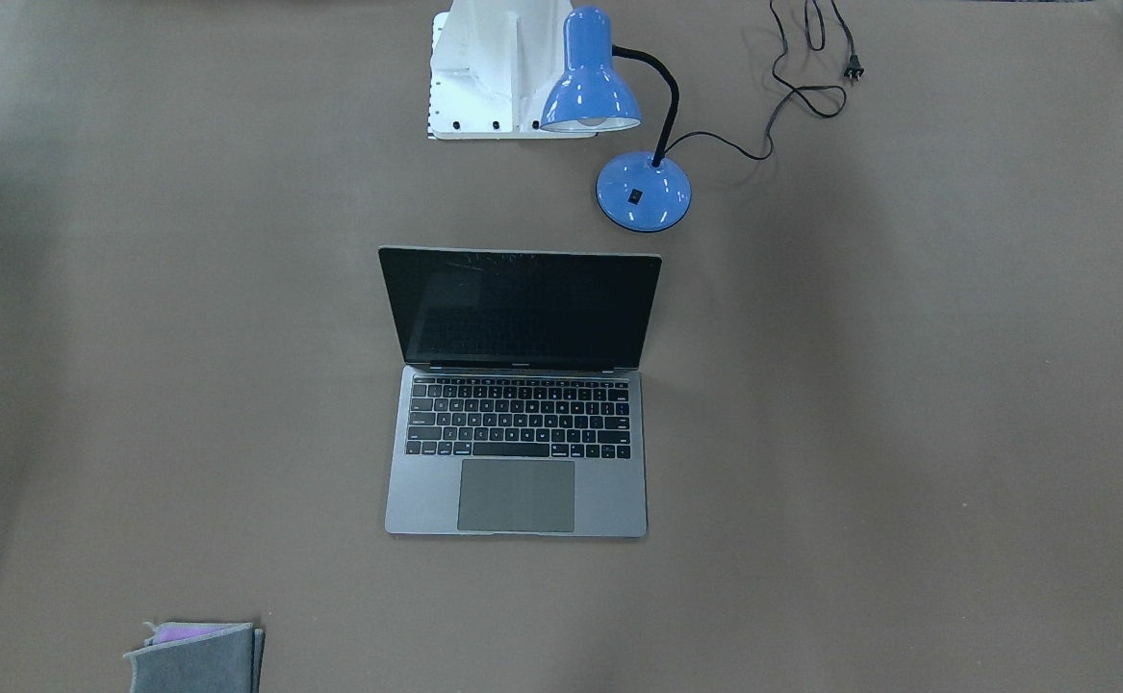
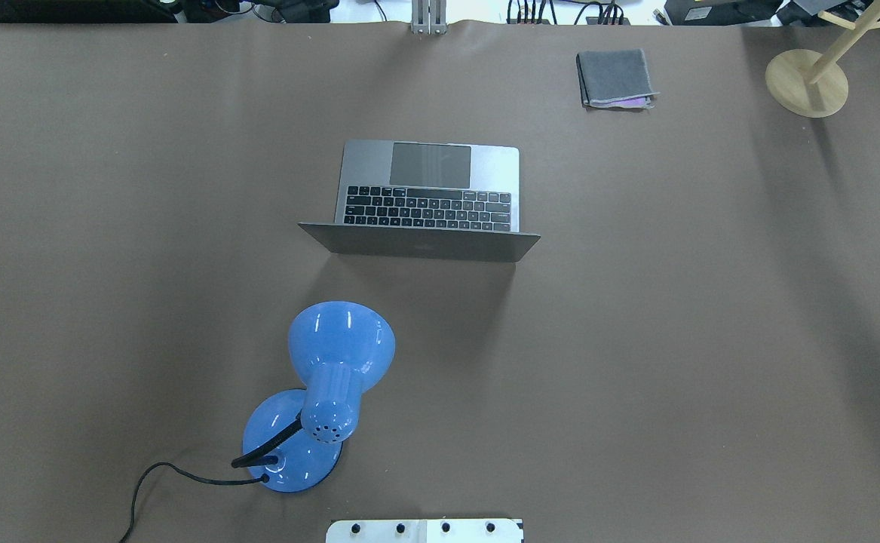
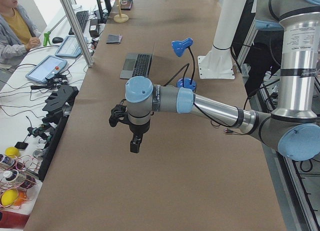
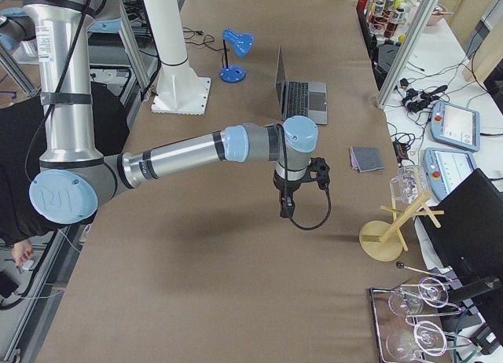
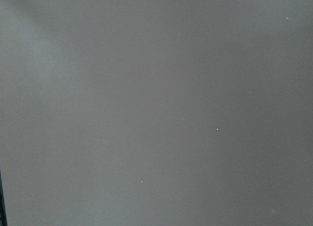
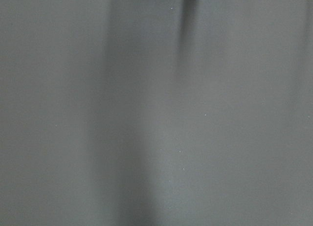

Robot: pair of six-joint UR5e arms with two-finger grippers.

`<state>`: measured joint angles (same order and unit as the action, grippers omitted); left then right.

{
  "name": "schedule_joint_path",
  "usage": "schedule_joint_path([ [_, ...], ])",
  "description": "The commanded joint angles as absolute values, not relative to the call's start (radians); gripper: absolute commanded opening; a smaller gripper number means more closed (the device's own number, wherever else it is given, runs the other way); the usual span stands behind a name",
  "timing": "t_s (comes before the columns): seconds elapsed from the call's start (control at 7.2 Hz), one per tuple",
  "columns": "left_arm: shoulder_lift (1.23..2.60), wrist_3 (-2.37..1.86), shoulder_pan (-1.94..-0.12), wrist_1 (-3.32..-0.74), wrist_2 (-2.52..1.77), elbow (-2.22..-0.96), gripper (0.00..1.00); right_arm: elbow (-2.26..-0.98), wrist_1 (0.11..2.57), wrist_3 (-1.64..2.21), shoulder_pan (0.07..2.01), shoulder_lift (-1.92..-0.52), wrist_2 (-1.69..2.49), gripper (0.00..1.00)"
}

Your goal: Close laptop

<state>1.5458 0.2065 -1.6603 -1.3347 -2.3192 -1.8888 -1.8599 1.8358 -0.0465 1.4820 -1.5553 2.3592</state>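
The space-grey laptop (image 1: 517,500) stands open in the middle of the table, its black screen upright and its keyboard facing away from the robot. It also shows in the overhead view (image 2: 424,177), with the lid's back toward the robot. My left gripper (image 3: 135,143) hangs over bare table far to the laptop's side. My right gripper (image 4: 288,210) hangs over bare table at the other side. Both show only in the side views, so I cannot tell whether they are open or shut. The wrist views show only bare table.
A blue desk lamp (image 1: 643,188) with a black cord stands between the laptop and the robot's white base (image 1: 494,67). A grey folded cloth (image 2: 614,77) lies at the far right. A wooden stand (image 2: 807,81) is at the far right corner.
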Motion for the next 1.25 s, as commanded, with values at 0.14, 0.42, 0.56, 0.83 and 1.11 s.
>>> schedule_joint_path([
  [0.14, 1.545, 0.204, -1.661, -1.335, -2.376, -1.905, 0.98, -1.898, 1.795, -0.043, 1.466, -1.549, 2.368, 1.0],
  [0.42, 1.546, 0.171, -1.655, -1.336, -2.445, -1.951, 0.98, -1.922, 1.727, -0.037, 1.444, -1.562, 2.463, 1.0],
  [0.56, 1.546, 0.028, -1.617, -1.336, -2.453, -2.02, 0.98, -1.978, 1.727, -0.016, 1.409, -1.566, 2.479, 1.0],
  [0.83, 1.565, -0.296, -1.434, -1.347, -2.45, -2.182, 0.98, -2.145, 1.694, 0.372, 1.222, -1.559, 2.4, 1.0],
  [1.11, 1.726, -0.682, -1.222, -1.351, -2.439, -2.261, 0.88, -2.2, 1.527, 0.797, 0.972, -1.49, 2.274, 1.0],
])
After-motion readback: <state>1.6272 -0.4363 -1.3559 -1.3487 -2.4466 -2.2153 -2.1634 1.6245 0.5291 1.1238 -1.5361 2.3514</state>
